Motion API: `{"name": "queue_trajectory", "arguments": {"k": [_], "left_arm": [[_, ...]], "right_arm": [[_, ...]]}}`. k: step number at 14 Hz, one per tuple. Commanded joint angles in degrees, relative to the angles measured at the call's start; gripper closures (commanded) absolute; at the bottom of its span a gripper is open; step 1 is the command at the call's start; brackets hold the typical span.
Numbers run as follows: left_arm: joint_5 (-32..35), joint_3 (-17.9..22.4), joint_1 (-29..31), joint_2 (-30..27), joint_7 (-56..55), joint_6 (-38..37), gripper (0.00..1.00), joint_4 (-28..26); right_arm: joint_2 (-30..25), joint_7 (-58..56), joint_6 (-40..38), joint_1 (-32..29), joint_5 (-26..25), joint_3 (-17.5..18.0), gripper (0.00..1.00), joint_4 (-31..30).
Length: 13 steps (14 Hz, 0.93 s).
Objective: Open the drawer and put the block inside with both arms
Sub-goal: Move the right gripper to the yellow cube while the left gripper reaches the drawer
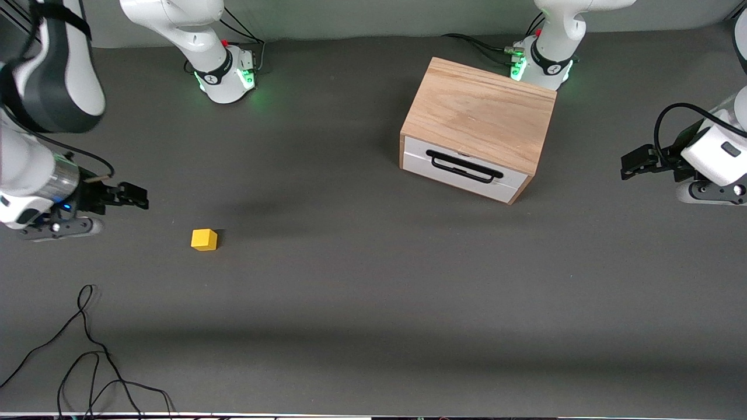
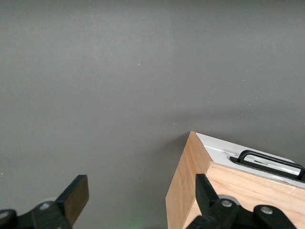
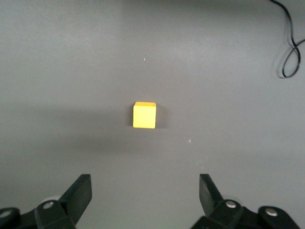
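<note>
The oak-grain box [image 1: 480, 114] stands toward the left arm's end of the table. Its white drawer [image 1: 461, 175] with the black bar handle [image 1: 464, 166] is closed. The yellow block [image 1: 204, 239] lies on the grey table toward the right arm's end. My right gripper [image 1: 137, 196] is open and empty, up in the air beside the block. In the right wrist view the block [image 3: 144, 115] sits ahead of the open gripper [image 3: 145, 191]. My left gripper [image 1: 630, 163] is open and empty, apart from the box. The left wrist view shows the box corner [image 2: 188, 191], the handle [image 2: 271, 162] and the open gripper [image 2: 141, 198].
A loose black cable [image 1: 87, 350] lies on the table near the front camera at the right arm's end; it also shows in the right wrist view [image 3: 290, 52]. The two green-lit arm bases [image 1: 227, 79] stand along the table's edge farthest from the front camera.
</note>
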Motion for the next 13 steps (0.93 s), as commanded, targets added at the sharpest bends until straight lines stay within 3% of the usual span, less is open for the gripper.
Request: {"name": "queue_trajectory", "arguments": {"k": [1, 6, 9, 13], "left_arm": [[0.8, 0.1, -2.5, -0.8, -3.3, -0.6, 0.0, -0.5], [0.8, -1.3, -8.6, -0.7, -17.2, -0.2, 0.0, -0.3], [0.8, -3.5, -14.8, 0.3, -36.3, 0.1, 0.0, 0.0], [0.7, -8.3, -20.1, 5.4, -62.2, 2.4, 0.0, 3.4]], "right_arm": [[-0.9, -0.9, 6.2, 0.3, 0.0, -0.3, 0.0, -5.5], [0.4, -0.1, 14.9, 0.6, 0.7, -0.3, 0.0, -12.7], [2.5, -0.1, 16.5, 0.5, 0.7, -0.3, 0.0, -12.8], [6.9, -0.1, 24.5, 0.5, 0.7, -0.3, 0.0, -15.2]]}}
